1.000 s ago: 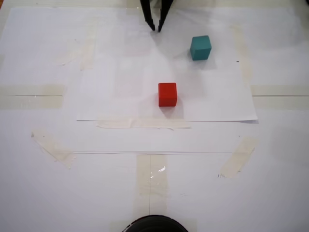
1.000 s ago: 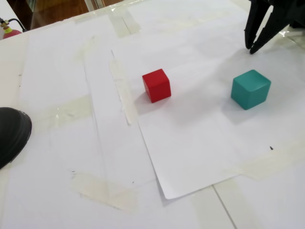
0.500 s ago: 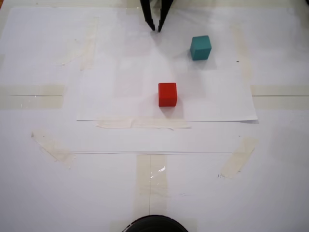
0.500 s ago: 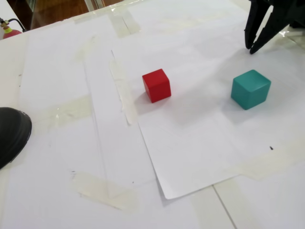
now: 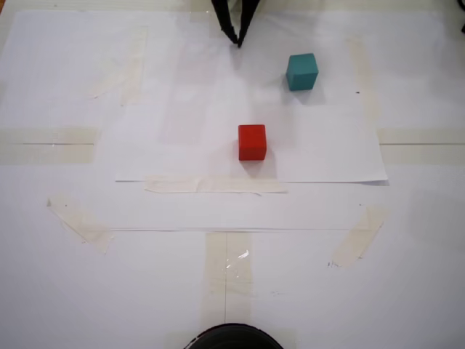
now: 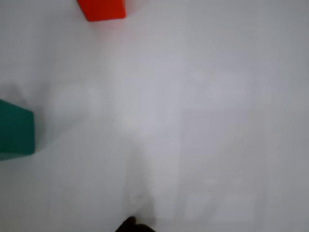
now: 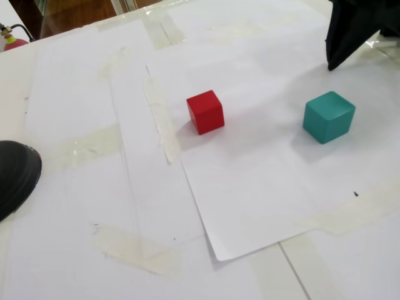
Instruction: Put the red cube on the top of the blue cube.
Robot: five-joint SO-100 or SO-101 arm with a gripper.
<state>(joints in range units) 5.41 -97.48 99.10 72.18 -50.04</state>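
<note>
Two cubes sit apart on the taped white paper [image 5: 182,109]: the red cube [image 5: 252,142] near the centre of a fixed view, the blue cube [image 5: 301,71] up and to its right. The gripper [image 5: 237,41] is cropped by the top edge, its black fingers meeting at the tips, clenched on nothing. The blurred wrist view cuts off both cubes at its edges.

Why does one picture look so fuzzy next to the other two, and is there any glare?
The wrist view is soft and out of focus: the matte red cube and matte teal cube have blurred edges and are cut off by the frame. Both fixed views are sharp, with faint shadows beside the cubes; shiny tape glints in a fixed view.
</note>
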